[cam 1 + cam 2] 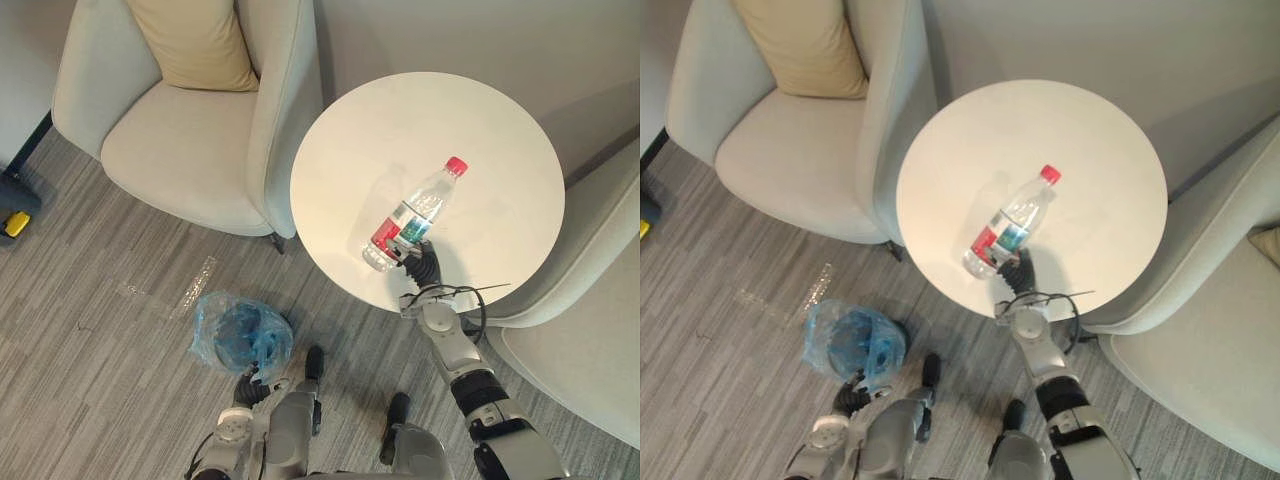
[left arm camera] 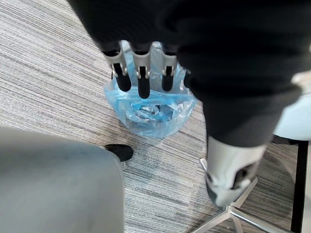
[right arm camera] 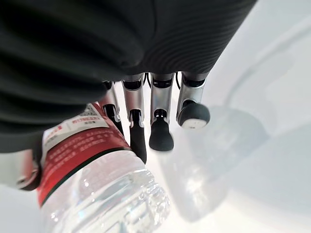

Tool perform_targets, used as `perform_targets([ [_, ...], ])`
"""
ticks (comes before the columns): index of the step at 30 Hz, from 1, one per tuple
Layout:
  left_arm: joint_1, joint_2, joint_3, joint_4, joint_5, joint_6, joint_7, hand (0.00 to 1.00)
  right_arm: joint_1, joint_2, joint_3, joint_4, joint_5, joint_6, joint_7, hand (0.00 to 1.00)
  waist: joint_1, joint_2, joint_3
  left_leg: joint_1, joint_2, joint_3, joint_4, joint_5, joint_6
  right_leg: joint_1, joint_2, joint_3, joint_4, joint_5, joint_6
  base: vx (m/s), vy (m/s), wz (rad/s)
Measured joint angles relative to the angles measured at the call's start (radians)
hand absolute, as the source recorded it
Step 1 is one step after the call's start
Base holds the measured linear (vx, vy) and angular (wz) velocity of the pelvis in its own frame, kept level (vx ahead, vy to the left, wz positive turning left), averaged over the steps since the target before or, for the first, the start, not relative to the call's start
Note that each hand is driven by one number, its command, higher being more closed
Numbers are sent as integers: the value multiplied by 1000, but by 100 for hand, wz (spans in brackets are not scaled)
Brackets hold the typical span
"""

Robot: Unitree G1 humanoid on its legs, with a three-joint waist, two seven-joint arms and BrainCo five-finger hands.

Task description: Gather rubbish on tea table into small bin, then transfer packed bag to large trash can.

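Note:
A clear plastic bottle (image 1: pixel 415 213) with a red cap and a red label is held tilted above the round white tea table (image 1: pixel 480 130). My right hand (image 1: pixel 420 262) holds the bottle's label end from the table's near edge. In the right wrist view its fingers (image 3: pixel 160 131) run straight past the bottle (image 3: pixel 97 179), with the thumb on the bottle's other side, so the bottle is held between them. A small bin lined with a blue bag (image 1: pixel 238 335) stands on the floor left of the table. My left hand (image 1: pixel 252 385) hangs just near of it, its fingers (image 2: pixel 141 73) straight.
A cream armchair (image 1: pixel 190 140) with a tan cushion (image 1: pixel 200 40) stands left of the table. Another pale armchair (image 1: pixel 590 300) stands close on the right. A clear scrap of plastic (image 1: pixel 195 280) lies on the striped grey carpet beyond the bin.

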Motion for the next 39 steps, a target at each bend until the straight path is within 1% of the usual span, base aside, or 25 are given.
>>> perform_targets([
  [2,1,0,1,1,1,1,0,0,53,3,-18,-55,0,-3,18,100,-2,-1,0,11,0,3,-5,0,0,8,-1,7,-4,3,2,-35,12,-6],
  [6,4,1,1,8,1,2,-1,0,130,6,-32,-108,0,-11,36,100,-11,-5,-3,34,-1,15,-31,14,4,11,-4,21,-5,5,4,-45,11,-10],
  [8,5,7,1,19,13,2,-5,0,187,9,-32,-156,-4,-12,53,100,-26,-13,-9,48,-1,22,-53,28,6,12,-5,32,-8,7,9,-51,9,-11],
  [9,5,8,1,19,19,2,-6,0,197,8,-32,-164,-6,-12,56,100,-28,-15,-10,51,-1,24,-55,29,6,12,-5,35,-10,8,10,-50,8,-11],
  [11,10,15,-1,35,27,3,-6,0,243,10,-30,-184,-20,-13,67,100,-45,-27,-28,69,-1,30,-73,36,6,16,-5,43,-14,8,11,-45,6,-9],
  [14,13,19,-3,50,41,5,-7,0,309,7,-30,-223,-38,-14,75,100,-48,-40,-51,90,-1,36,-88,40,5,29,-5,50,-23,8,11,-17,1,-8],
  [15,16,20,-3,54,42,5,-7,0,331,9,-29,-239,-60,-14,77,100,-49,-46,-63,95,0,43,-90,40,5,33,-5,57,-28,10,14,-19,0,-11],
  [16,19,19,-6,61,50,9,-7,0,355,8,-28,-259,-76,-18,78,100,-53,-48,-78,98,0,46,-92,40,5,36,-4,60,-33,11,16,-18,0,-10],
  [18,20,19,-9,66,58,19,-7,0,370,7,-27,-261,-103,-22,81,100,-58,-51,-88,112,0,53,-98,41,5,42,-5,68,-35,12,16,-19,1,-12],
  [21,26,19,-35,76,60,21,-8,0,403,6,-18,-275,-166,-22,87,100,-64,-51,-112,129,1,63,-115,45,7,45,-5,77,-42,12,17,-15,1,-12],
  [24,29,19,-45,78,61,22,-7,0,430,1,-1,-304,-187,-25,90,100,-69,-51,-125,132,1,70,-117,45,7,45,-5,85,-46,14,18,-1,2,-8],
  [25,29,19,-54,85,61,23,-7,0,439,2,10,-305,-214,-25,91,100,-72,-52,-135,137,1,74,-119,45,7,47,-5,92,-46,15,19,32,-1,-7],
  [27,29,18,-73,86,61,23,-7,0,454,4,19,-305,-229,-25,93,100,-76,-52,-135,163,0,75,-123,45,8,76,-5,93,-54,17,18,25,-5,-5],
  [28,31,17,-84,91,62,23,-7,0,465,4,22,-306,-250,-25,93,100,-78,-53,-149,167,1,78,-126,45,7,79,-4,95,-55,17,18,-11,-10,-4],
  [30,31,17,-96,95,67,23,-6,0,472,3,27,-309,-256,-25,93,100,-81,-51,-158,169,3,80,-125,45,7,79,-3,95,-56,17,18,-23,-10,-5],
  [33,35,17,-103,97,71,24,-5,0,481,2,39,-309,-256,-25,90,100,-98,-51,-163,189,4,83,-126,45,7,96,-3,97,-55,17,18,-41,-4,-3],
  [39,41,15,-123,98,80,26,-2,0,498,6,49,-308,-254,-25,73,100,-100,-42,-179,206,6,83,-136,46,5,108,-1,98,-61,17,18,-50,-3,0],
])
